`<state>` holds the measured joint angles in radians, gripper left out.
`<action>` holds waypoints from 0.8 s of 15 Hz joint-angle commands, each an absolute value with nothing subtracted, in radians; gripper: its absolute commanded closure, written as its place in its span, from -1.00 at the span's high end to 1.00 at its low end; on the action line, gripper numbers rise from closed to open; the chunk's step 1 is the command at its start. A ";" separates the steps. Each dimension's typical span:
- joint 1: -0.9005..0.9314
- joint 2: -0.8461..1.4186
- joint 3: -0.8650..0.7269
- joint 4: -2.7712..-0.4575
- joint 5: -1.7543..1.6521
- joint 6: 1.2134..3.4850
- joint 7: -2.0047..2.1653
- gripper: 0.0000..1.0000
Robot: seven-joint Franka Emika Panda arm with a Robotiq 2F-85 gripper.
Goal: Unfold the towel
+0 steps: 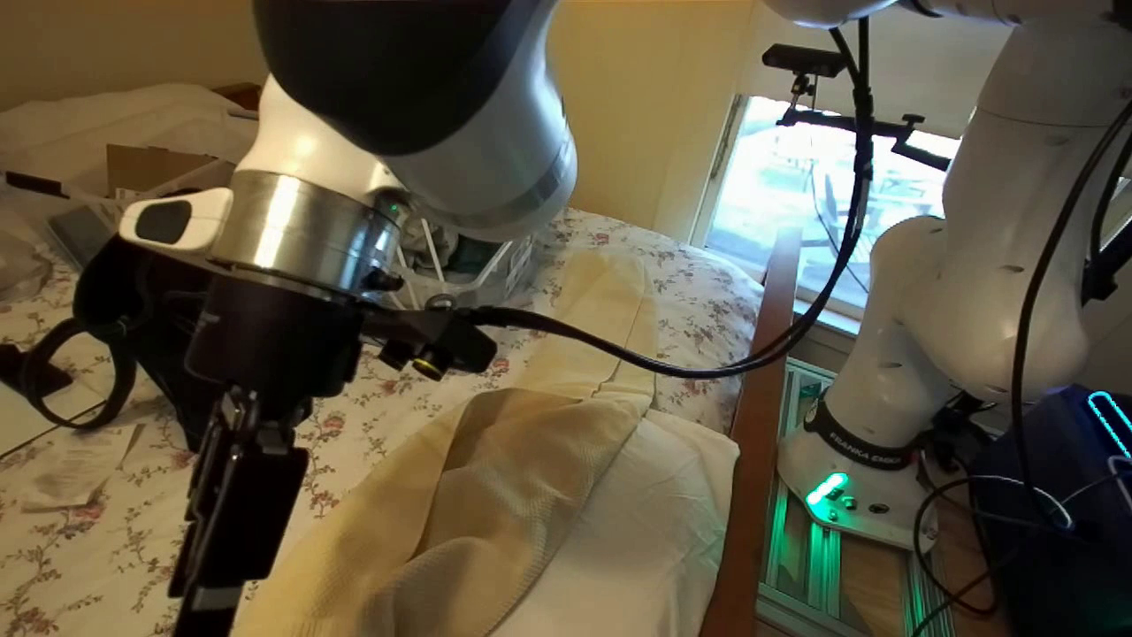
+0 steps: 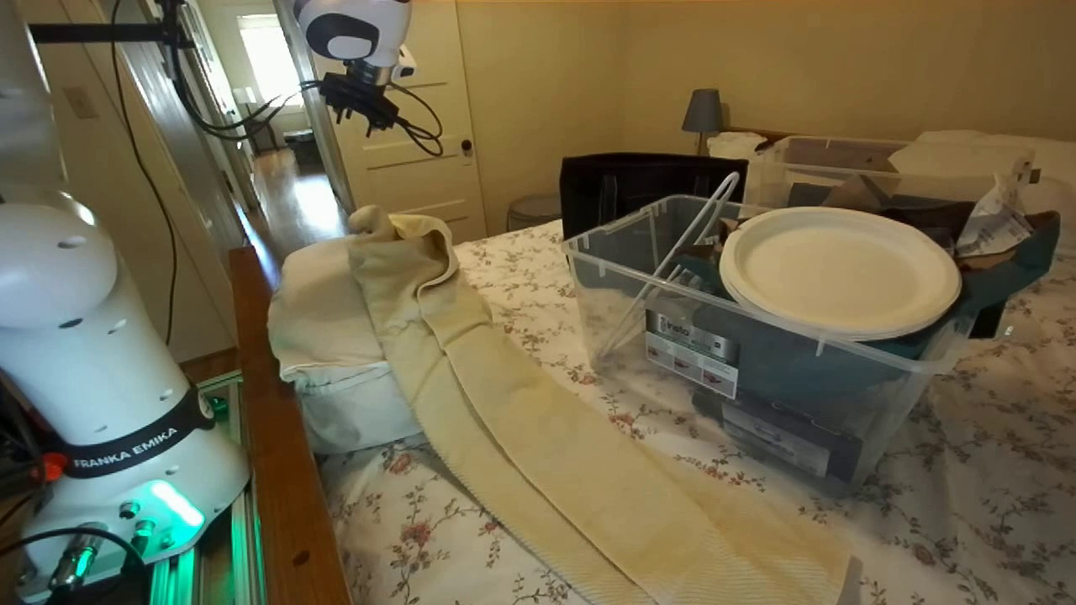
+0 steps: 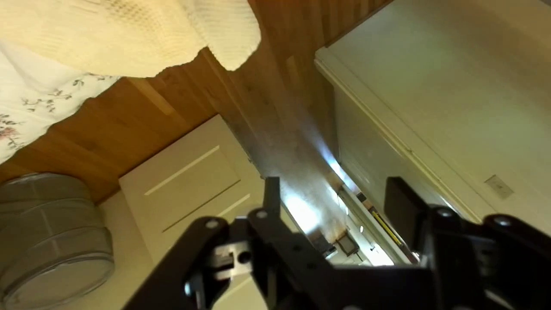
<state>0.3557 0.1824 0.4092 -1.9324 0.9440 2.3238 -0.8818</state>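
Note:
A pale yellow towel (image 1: 522,495) lies lengthwise over the bed, with long folds and a rumpled, raised end. The strip shows at length in an exterior view (image 2: 538,428), its bunched end over a white cushion-like bundle (image 2: 336,370). In the wrist view part of the towel (image 3: 129,34) shows at top left, its edge above the wooden floor. My gripper (image 3: 333,198) is open, with nothing between its fingers. It is apart from the towel, raised above and beyond the bunched end in an exterior view (image 2: 357,118). In an exterior view the gripper (image 1: 225,522) appears left of the towel, fingertips near the bottom edge.
A clear plastic bin (image 2: 782,403) with white plates (image 2: 841,269) stands on the flowered bed beside the towel. A black bag (image 2: 647,185) is behind it. A wooden bed rail (image 2: 286,454) runs between bed and robot base. A door (image 3: 185,181) stands beyond the bed.

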 commanded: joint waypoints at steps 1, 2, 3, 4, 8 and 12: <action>0.352 0.066 0.367 -2.040 0.789 2.303 -0.716 0.94; 0.341 0.034 0.357 -2.076 0.750 2.300 -0.686 0.98; 0.331 -0.009 0.346 -2.127 0.719 2.292 -0.652 1.00; 0.322 -0.046 0.335 -2.171 0.688 2.287 -0.618 1.00; 0.293 -0.206 0.291 -2.347 0.568 2.237 -0.471 1.00; 0.310 -0.206 0.253 -2.360 0.551 2.186 -0.428 1.00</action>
<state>0.2902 -0.2088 0.2716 -2.3618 0.5556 2.1844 -0.4307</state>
